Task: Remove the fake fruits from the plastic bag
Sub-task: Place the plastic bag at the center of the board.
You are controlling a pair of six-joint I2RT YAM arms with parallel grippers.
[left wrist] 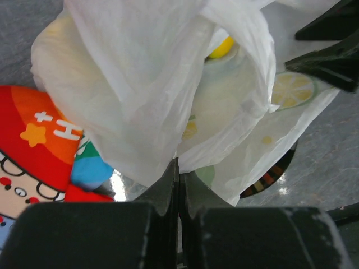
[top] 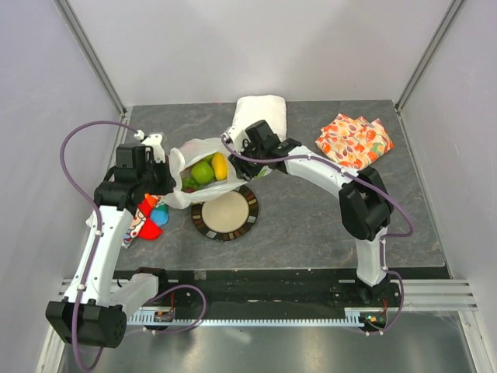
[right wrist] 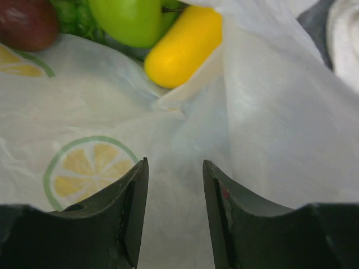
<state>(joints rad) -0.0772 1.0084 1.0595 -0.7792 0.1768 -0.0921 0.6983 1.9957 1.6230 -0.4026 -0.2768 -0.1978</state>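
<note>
The white plastic bag lies open left of centre, with a green apple and a yellow banana showing in its mouth. My left gripper is shut on the bag's left edge; in the left wrist view the film runs into the closed jaws. My right gripper is open at the bag's right rim. In the right wrist view its fingers straddle bag film, just short of the banana, apple, a dark red fruit and grapes.
A dark-rimmed beige plate sits just in front of the bag. A red and blue cartoon-print item lies by the left arm. A white cloth roll is behind the right gripper, and orange fruit-patterned fabric lies at the back right.
</note>
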